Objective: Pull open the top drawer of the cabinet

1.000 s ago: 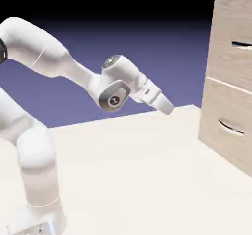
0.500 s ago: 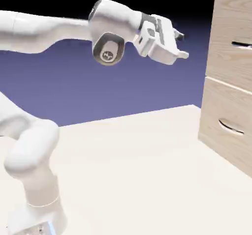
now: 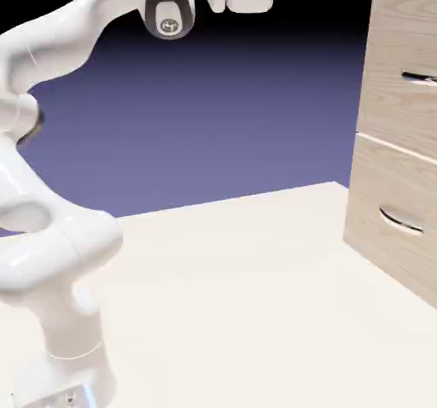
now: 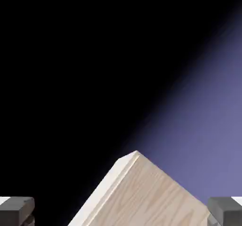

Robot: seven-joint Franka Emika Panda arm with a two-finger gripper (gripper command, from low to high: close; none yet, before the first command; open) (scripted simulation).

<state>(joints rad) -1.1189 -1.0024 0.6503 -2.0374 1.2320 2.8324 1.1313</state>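
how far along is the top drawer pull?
Nothing opened: the pale wood-grain top drawer looks flush above its twin. In hand: positioning only; the white two-finger gripper is open and empty, up near cabinet-top height. Left: reach the slim dark metal bar handle, grip it, pull.

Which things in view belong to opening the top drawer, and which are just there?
For the job:
- white robot gripper
- upper pale wood-grain drawer with slim dark metal handle

Just there:
- lower pale wood-grain drawer, curved metal handle
- cream table
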